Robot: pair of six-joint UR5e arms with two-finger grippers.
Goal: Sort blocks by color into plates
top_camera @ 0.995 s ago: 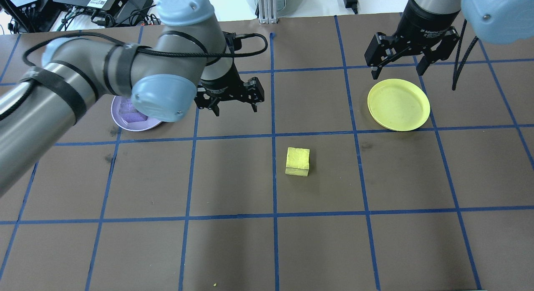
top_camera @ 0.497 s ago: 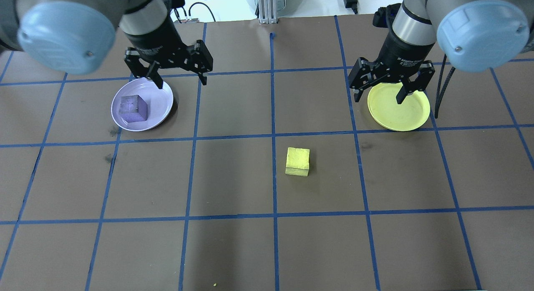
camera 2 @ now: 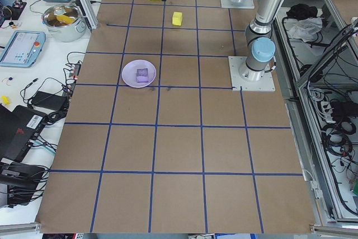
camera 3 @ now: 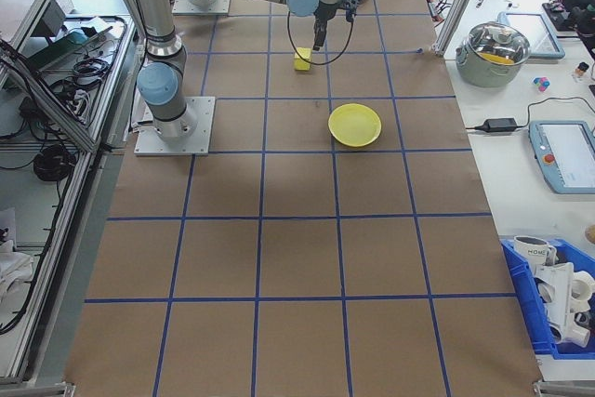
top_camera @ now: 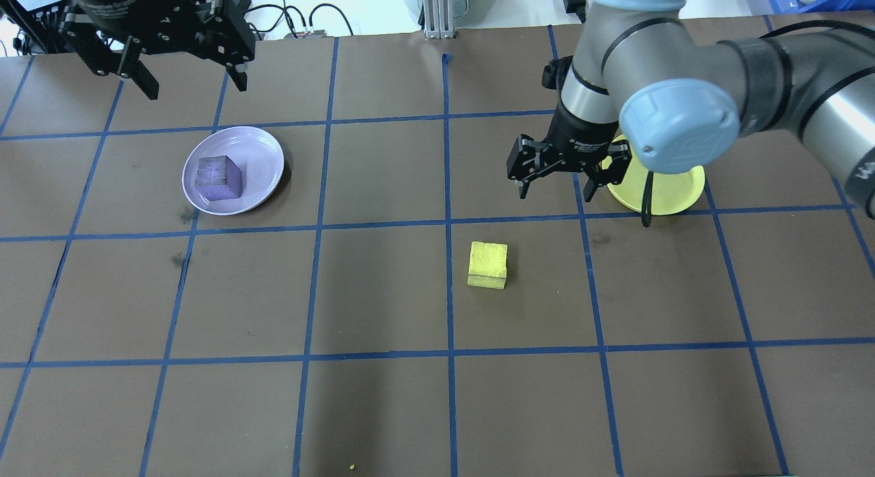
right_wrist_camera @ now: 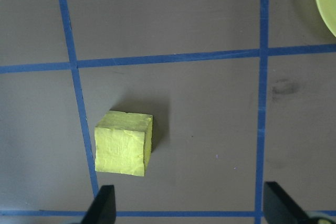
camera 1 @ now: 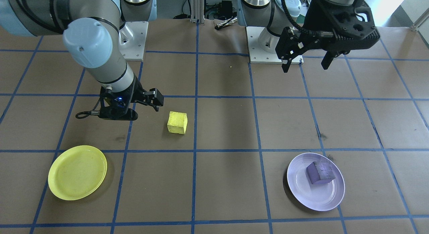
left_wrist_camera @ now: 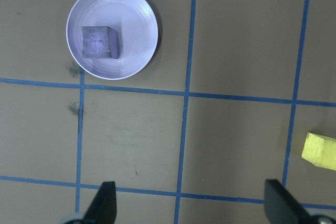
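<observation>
Brown paper crossed by blue tape lines covers the desk, and every piece is laid out across it. The purple block is seen sitting inside the purple plate, off towards the robot's left. The yellow block is found alone on the bare paper near the middle, just beside a blue line, touching nothing. The yellow plate is set well apart from it on the robot's right, with nothing shown in it.

Over by the yellow block, the right end effector is held well above the desk with its fingers spread apart, gripping nothing; in its wrist view the yellow block is framed just ahead of one fingertip. The left end effector is raised high near the back edge of the desk, fingers likewise wide apart, with the purple plate and its block seen far below in its wrist view.
</observation>
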